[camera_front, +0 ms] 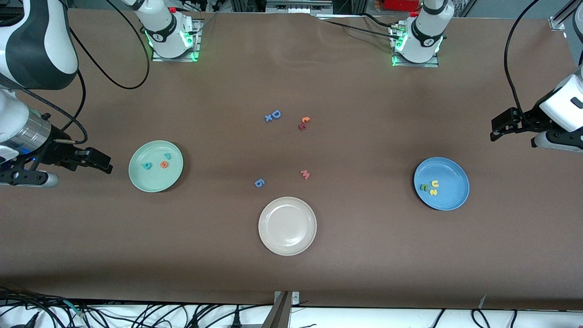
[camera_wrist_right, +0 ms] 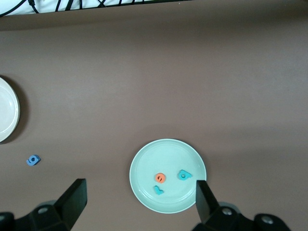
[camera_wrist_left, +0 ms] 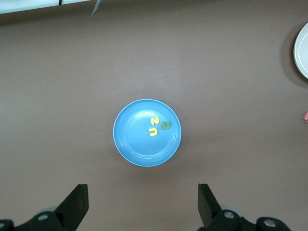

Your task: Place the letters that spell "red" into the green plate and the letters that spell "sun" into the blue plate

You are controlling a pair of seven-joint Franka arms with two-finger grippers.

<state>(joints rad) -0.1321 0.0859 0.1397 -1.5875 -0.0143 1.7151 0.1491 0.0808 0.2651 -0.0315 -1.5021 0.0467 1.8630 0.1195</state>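
Brown cloth-covered table (camera_front: 291,82), wide and mostly bare. Right arm's black two-finger gripper (camera_front: 102,165) up in the air off the green plate's rim, at the right arm's end of the table, jaws spread wide and holding nothing. Left arm's black two-finger gripper (camera_front: 501,125) likewise aloft off the blue plate, at the left arm's end, jaws wide apart and empty. Both arms apparently waiting.

Round pale mint-green shallow plate (camera_front: 155,166) carrying all three foam letters of "red": teal d (camera_front: 146,166), orange e (camera_front: 164,164), small teal-blue r (camera_front: 167,156), apart from one another near the middle. Round sky-blue shallow plate (camera_front: 441,183) carrying "sun": yellow u (camera_front: 434,184), yellow s (camera_front: 433,192), green n (camera_front: 423,187), bunched close together. Round beige-white plate (camera_front: 287,226) empty, nearest the front camera, between the other two.

Loose on the cloth: larger blue capital D (camera_front: 276,114) with a small blue x (camera_front: 268,118) just beside it, an orange and a dark red letter (camera_front: 303,123) touching, pink w-shaped letter (camera_front: 305,174), blue 6-shaped piece (camera_front: 259,183).

Sorting looks finished. Remaining risks, as a judgement: a needless extra pick mistaking the blue 6 or capital D for a wanted letter; a careless descent nudging a plate or flicking out a light foam piece.
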